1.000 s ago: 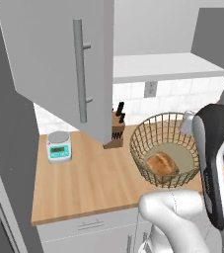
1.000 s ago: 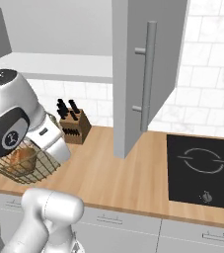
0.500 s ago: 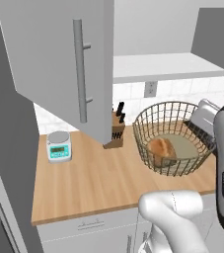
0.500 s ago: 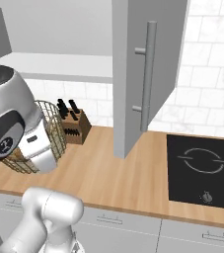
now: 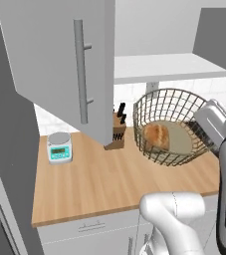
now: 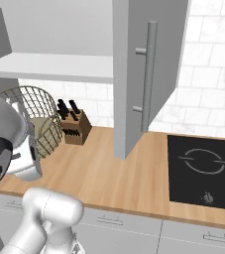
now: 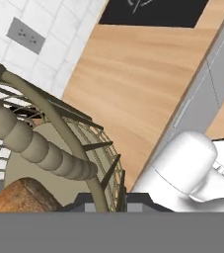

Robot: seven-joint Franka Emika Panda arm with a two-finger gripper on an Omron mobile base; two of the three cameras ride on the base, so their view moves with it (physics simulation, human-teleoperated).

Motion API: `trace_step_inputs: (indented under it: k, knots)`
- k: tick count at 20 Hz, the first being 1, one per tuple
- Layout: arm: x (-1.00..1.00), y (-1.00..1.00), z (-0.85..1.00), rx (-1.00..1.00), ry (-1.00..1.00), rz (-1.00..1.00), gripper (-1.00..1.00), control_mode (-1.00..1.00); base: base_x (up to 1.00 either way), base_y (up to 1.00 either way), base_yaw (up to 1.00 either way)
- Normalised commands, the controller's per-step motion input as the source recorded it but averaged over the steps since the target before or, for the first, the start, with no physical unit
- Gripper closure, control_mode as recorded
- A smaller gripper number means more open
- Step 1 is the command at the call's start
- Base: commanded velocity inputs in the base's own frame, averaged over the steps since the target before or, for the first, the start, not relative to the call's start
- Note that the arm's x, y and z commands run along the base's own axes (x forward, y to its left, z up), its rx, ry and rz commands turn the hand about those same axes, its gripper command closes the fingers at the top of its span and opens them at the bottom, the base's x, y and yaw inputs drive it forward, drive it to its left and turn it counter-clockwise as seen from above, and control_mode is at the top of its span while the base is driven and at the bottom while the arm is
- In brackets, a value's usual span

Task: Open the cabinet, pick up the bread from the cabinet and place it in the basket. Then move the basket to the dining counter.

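Here the fingers sit nearly closed, pinching the basket's rim so it hangs tilted above the countertop with the bread inside, ready for carrying.

Bystanders on the wood surface

A knife block stands by the tiled wall, a small scale to its left, a black cooktop far right.
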Motion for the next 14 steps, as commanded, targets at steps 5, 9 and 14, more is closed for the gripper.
trace_step_inputs:
  k: [5,9,14]
  knots:
    - [0.04,0.09,0.06,0.05,0.0,-0.03,1.0,-1.0,0.0,0.0,0.0]
    - [0.0,0.0,0.08,0.12,0.0,-0.16,1.0,-1.0,0.0,0.0,0.0]
    - [0.0,0.0,0.0,0.04,0.0,-0.07,1.0,1.0,-0.4,0.0,-0.04]
